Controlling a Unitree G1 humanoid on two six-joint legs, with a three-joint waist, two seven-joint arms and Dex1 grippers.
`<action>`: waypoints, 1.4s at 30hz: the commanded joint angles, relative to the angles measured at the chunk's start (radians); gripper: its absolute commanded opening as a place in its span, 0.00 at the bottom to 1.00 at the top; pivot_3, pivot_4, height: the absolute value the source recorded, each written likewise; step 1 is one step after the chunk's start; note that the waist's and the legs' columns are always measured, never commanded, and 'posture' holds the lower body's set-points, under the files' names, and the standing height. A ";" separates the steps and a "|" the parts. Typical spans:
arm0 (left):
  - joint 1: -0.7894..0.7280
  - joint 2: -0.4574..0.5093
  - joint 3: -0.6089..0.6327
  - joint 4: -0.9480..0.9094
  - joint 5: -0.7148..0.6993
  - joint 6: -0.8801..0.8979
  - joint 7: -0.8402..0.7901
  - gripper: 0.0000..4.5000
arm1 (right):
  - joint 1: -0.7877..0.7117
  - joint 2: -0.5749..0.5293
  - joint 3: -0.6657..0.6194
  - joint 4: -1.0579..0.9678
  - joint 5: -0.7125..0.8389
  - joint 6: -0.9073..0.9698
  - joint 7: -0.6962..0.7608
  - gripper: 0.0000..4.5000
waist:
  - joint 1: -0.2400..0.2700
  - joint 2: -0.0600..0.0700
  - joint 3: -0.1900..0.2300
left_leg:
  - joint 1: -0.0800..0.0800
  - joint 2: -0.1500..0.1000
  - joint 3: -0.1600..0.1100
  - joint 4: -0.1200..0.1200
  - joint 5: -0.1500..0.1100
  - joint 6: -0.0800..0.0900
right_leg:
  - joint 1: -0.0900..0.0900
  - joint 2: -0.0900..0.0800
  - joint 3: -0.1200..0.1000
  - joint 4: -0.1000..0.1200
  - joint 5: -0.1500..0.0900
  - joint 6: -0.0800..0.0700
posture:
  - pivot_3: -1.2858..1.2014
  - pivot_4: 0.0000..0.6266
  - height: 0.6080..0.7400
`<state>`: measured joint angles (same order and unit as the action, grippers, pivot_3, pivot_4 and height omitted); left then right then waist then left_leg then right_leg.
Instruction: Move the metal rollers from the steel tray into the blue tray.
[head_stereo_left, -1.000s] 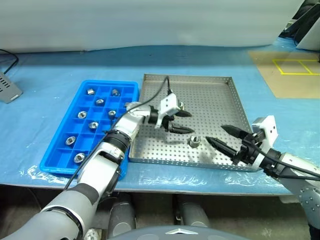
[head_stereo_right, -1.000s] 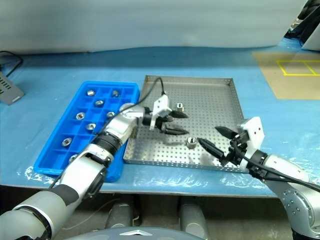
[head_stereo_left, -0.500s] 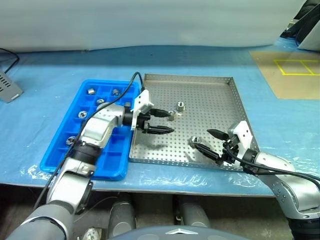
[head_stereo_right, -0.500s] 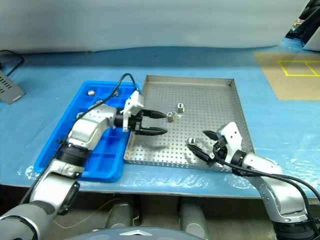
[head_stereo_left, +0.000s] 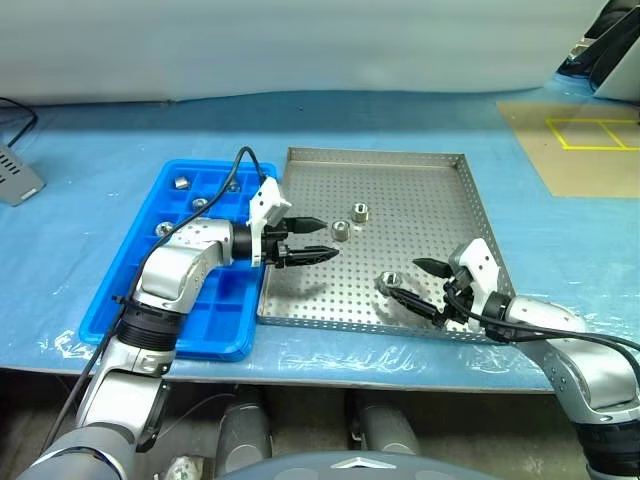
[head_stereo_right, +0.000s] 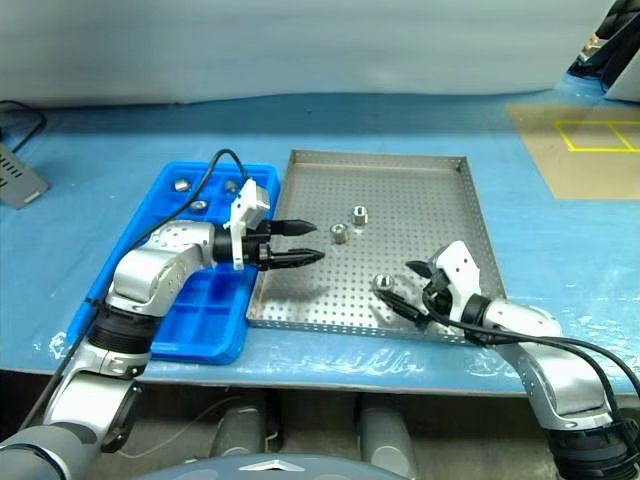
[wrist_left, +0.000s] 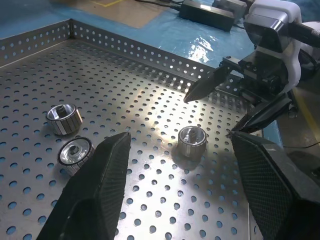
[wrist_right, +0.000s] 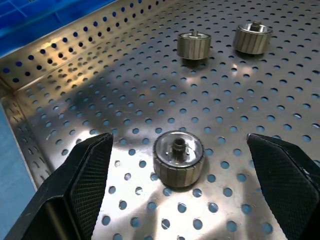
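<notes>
Left eye view: steel tray (head_stereo_left: 440, 200) on blue tabletop (head_stereo_left: 90, 230), blue tray (head_stereo_left: 150, 270) touching its left side. Three rollers (head_stereo_left: 360, 212) left in steel tray, several in blue tray's far cells. Left tool (head_stereo_left: 305, 240) open, empty, at steel tray's left edge. Right tool (head_stereo_left: 412, 282) wide open, straddling near roller (head_stereo_left: 389, 283).

Left wrist view: fingers (wrist_left: 95, 185) apart, nothing held.

Right wrist view: roller (wrist_right: 178, 157) between the tips, untouched.
</notes>
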<state>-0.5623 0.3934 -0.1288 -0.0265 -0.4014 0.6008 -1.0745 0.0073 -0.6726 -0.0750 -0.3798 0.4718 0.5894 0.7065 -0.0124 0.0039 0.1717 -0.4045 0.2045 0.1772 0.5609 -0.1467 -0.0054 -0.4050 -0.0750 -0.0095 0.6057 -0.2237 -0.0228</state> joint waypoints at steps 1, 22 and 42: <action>-0.025 0.010 0.020 -0.029 -0.033 0.021 0.014 0.75 | -0.026 -0.007 -0.001 0.019 -0.008 -0.027 0.027 1.00 | 0.001 0.000 0.000 | 0.000 0.000 0.000 0.000 0.000 0.000 | 0.000 0.000 0.000 0.000 0.000 0.000 | 0.40 0.24 1.00; -0.040 -0.045 -0.031 -0.156 -0.066 0.148 0.176 0.75 | -0.049 0.029 0.047 0.081 -0.038 -0.025 0.074 1.00 | 0.000 0.000 0.000 | 0.000 0.000 0.000 0.000 0.000 0.000 | 0.000 0.000 0.000 0.000 0.000 0.000 | 0.41 0.24 1.00; 0.001 0.002 -0.027 -0.207 -0.088 0.149 0.186 0.76 | -0.013 0.030 0.087 0.010 -0.070 -0.046 0.084 0.91 | 0.002 0.000 0.000 | 0.000 0.000 0.000 0.000 0.000 0.000 | 0.000 0.000 0.000 0.000 0.000 0.000 | 0.41 0.24 1.00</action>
<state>-0.5607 0.3899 -0.1638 -0.1977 -0.4724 0.7522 -0.8897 -0.0118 -0.6372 0.0132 -0.3342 0.4012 0.5611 0.7884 -0.0104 0.0039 0.1718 -0.4046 0.2043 0.1772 0.5606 -0.1467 -0.0056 -0.4053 -0.0750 -0.0094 0.6055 -0.2239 -0.0225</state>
